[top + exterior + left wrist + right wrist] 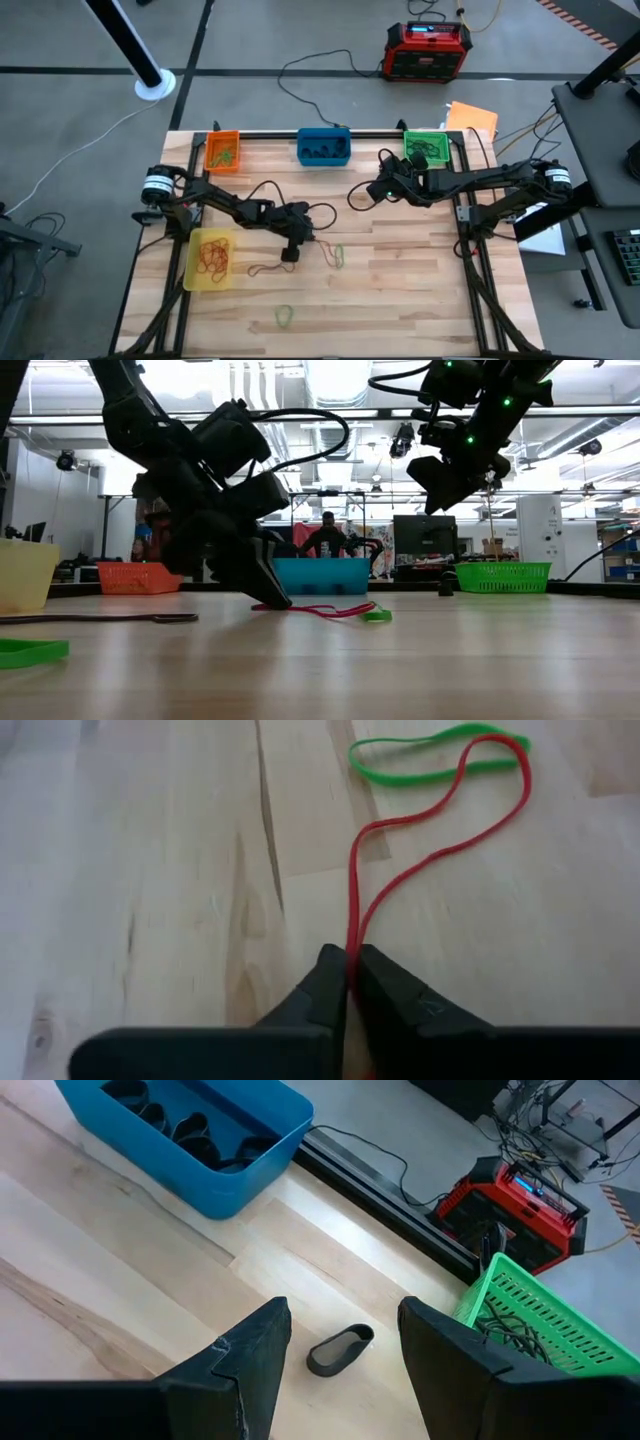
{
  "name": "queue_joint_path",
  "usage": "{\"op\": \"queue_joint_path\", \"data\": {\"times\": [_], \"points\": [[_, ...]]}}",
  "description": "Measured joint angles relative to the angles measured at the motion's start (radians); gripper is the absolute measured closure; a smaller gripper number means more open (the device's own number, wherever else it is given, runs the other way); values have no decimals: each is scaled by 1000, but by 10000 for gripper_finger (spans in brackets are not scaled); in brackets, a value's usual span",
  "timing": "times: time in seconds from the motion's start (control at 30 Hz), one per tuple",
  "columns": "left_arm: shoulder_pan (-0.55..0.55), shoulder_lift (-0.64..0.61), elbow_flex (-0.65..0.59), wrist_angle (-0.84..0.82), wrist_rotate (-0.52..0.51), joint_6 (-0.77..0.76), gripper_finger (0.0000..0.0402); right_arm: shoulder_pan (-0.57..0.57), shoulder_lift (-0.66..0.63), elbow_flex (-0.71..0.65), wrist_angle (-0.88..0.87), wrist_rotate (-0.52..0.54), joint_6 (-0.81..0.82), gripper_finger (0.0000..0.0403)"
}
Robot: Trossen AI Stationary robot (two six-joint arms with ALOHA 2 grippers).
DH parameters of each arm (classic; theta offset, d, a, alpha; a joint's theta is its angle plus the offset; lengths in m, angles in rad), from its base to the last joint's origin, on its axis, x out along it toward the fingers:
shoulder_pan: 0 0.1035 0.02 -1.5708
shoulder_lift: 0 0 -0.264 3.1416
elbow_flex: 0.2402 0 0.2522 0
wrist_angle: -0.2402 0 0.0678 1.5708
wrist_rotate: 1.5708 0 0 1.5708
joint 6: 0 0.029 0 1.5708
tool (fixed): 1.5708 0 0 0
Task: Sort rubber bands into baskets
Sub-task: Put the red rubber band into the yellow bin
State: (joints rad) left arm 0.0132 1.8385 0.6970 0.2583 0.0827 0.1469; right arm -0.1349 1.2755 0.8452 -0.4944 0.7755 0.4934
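- Four baskets stand on the wooden counter: orange basket, blue basket and green basket along the far edge, yellow basket near the left edge
- No brand, label or writing is legible on any basket; marks on the red-and-black power box on the floor are too small to read
- Left gripper: tips down at the counter's middle, jaws closed on one end of a red rubber band, which stretches away along the wood
- Green rubber band: flat on the counter, overlapped by the far loop of the red one
- Right gripper: raised above the counter near the green basket, jaws wide apart and holding nothing; a black rubber band lies on the wood beneath them
- Loose items: a dark band beside the yellow basket, another green band near the front edge
- Basket contents: dark bands in blue, green and dark strands in green, reddish loops in yellow, greenish ones in orange; counts cannot be made out
- Low view: a person shows beyond the blue basket, partly hidden
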Motion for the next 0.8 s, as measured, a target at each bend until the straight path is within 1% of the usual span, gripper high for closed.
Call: {"op": "queue_joint_path", "data": {"times": [0.17,0.27,0.37,0.53,0.63,0.73,0.8], "points": [[6,-15,-9,49,90,-2,400,0,0,0,0,-2,0,220],[6,-41,-10,55,102,0,401,0,0,-2,1,-17,0,220],[1,-74,-13,49,142,5,401,3,0,-6,3,-21,0,220],[3,-132,-10,99,216,6,401,8,0,-15,4,-21,0,220],[2,-167,-10,108,228,4,401,9,0,-20,5,-21,3,220],[2,-203,-9,117,270,2,401,11,0,-24,6,-21,3,220],[2,-230,-9,117,277,1,401,11,0,-27,7,-21,3,220]]}}
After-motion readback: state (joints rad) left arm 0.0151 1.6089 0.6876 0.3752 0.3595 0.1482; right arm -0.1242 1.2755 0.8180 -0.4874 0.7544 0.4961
